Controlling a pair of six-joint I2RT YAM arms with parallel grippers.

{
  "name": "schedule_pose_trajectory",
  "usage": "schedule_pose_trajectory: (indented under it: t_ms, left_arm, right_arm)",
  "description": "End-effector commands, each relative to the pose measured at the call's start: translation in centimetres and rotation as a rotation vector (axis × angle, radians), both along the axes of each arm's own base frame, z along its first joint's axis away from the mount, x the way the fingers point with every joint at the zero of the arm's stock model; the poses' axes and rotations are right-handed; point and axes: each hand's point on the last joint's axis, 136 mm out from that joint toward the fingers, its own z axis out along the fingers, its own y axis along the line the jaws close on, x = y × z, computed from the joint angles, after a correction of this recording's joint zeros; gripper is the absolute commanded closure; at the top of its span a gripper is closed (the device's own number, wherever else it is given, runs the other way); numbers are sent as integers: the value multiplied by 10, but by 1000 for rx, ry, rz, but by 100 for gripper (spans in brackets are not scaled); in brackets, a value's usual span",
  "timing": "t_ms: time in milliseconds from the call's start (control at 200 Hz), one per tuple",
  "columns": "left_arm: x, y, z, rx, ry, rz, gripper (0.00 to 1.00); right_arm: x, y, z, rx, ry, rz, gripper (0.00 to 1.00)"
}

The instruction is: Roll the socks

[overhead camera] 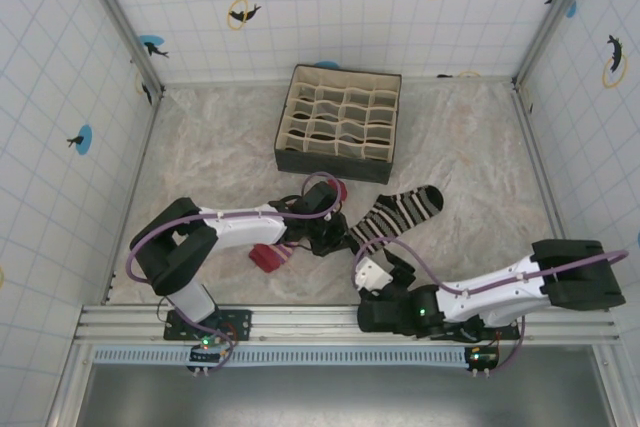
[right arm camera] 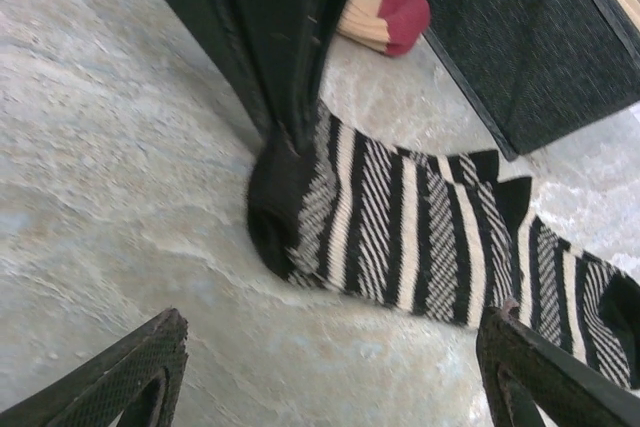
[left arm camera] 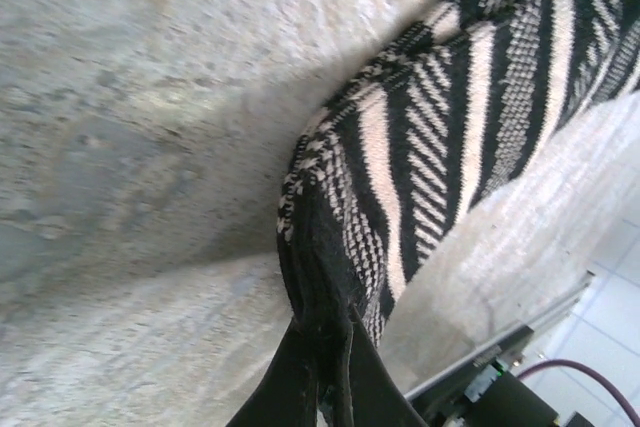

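Black-and-white striped sock (overhead camera: 400, 212) lies flat mid-table, its near end pinched tight by the left gripper (left arm camera: 333, 347). Right gripper (right arm camera: 330, 367) fingers are spread wide just beside it, touching nothing. Peach sock (right arm camera: 385, 12) lies under the left arm on the mottled tabletop (overhead camera: 210, 157), near the divided box (overhead camera: 340, 117); tiled walls around.

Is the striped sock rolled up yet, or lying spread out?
Spread out, not rolled: the striped sock lies stretched out flat. Only one end is bunched up, pinched in the shut left gripper.
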Motion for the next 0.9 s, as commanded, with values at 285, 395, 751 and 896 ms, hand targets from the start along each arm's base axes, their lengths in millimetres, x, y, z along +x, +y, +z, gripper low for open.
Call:
schedule_pose_trajectory:
  t_ms: [285,395,751,896]
  left_arm:
    - [-6,-11,0,-46,60,-37,100]
    - [-5,-11,-2,-39,60,-33,100]
    - [-4,-14,-7,-36,74,-37,100]
    - [-6,-13,-8,-34,81,-39,100]
  right_arm:
    - [19,25,-4,124,101,17,28]
    - [23,28,-13,129,167,39,31]
    - [30,21,-32,84,196,19,38]
    - [37,17,-35,55,160,-25,41]
